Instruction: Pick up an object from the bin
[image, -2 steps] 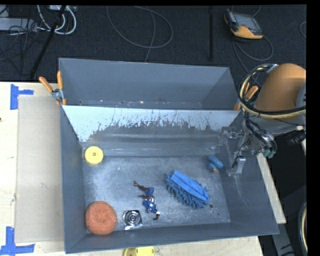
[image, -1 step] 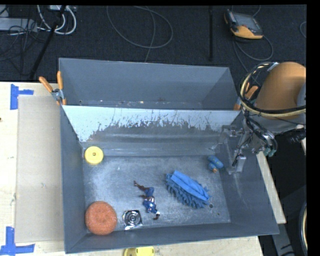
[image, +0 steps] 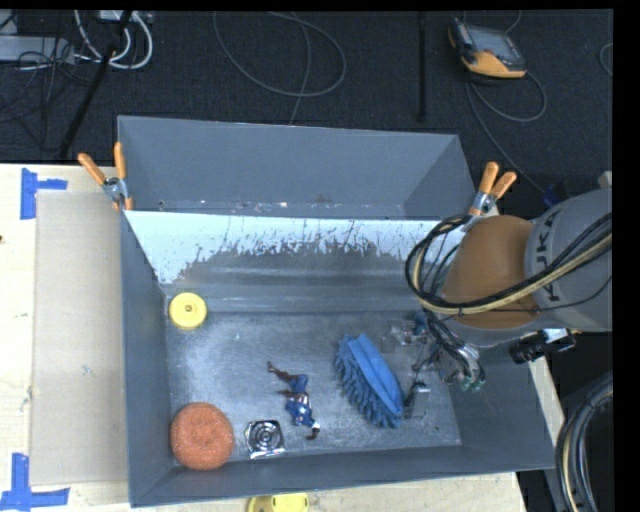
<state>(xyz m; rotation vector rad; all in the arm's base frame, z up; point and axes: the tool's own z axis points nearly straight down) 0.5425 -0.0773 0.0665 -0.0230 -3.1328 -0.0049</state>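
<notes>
**Gripper low beside a blue brush at the right of the bin**

At the lower left of the frame, on the floor of the bin (image: 300, 275), a round orange scouring pad (image: 202, 435) is seen, with a small shiny metal piece (image: 264, 437) just to its right. A little higher, a small blue figure (image: 297, 402) is found near the middle of the floor. To its right a blue brush (image: 370, 380) is laid slantwise. It is the thing nearest the gripper (image: 416, 388), which is seen low at the brush's right edge. Whether the jaws are open or closed cannot be told, as they are lost among dark parts and wires. Higher up at the left, well apart from the rest, a yellow disc (image: 187, 311) is seen at the foot of the back wall.
</notes>
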